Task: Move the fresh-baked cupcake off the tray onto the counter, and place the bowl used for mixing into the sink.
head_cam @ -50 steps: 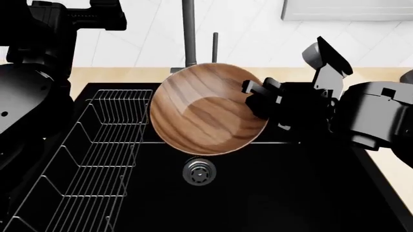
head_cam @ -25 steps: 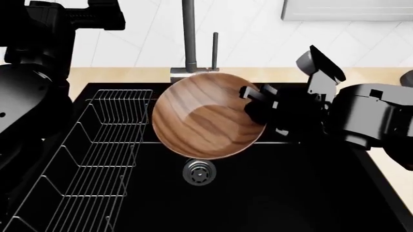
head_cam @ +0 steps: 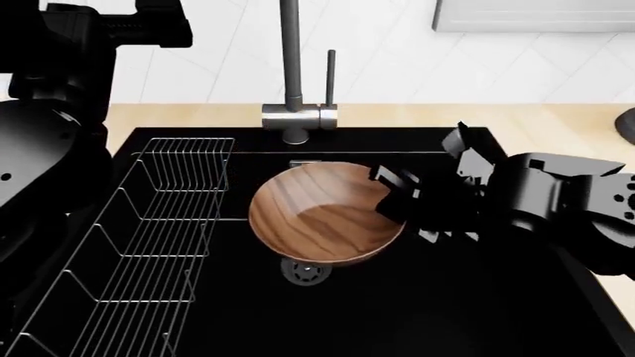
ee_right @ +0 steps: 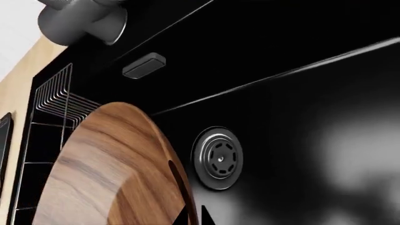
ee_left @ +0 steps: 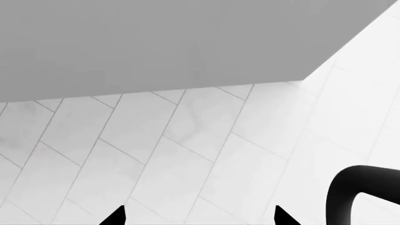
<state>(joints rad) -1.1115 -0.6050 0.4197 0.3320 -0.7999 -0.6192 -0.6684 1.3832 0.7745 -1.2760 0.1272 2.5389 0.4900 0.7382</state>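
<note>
The brown wooden bowl [head_cam: 317, 212] hangs tilted low inside the black sink [head_cam: 476, 297], just above the steel drain [head_cam: 305, 272]. My right gripper [head_cam: 392, 197] is shut on the bowl's right rim. In the right wrist view the bowl [ee_right: 106, 173] fills the near side, and my right gripper [ee_right: 194, 216] pinches its rim, one finger on each side. My left gripper [ee_left: 196, 218] is open and empty, held high and facing the white tiled wall. The light wood counter [head_cam: 555, 123] runs behind the sink. The cupcake is out of view, and only the edge of the tray shows, at the left of the right wrist view.
A grey faucet [head_cam: 291, 67] stands at the back of the sink, its base [head_cam: 297, 119] just behind the bowl. A wire dish rack [head_cam: 149, 245] fills the sink's left part. A dark rounded object [head_cam: 627, 123] sits on the counter at the far right.
My right gripper has carried the bowl down from in front of the faucet into the sink basin, toward the drain. The left arm has stayed still.
</note>
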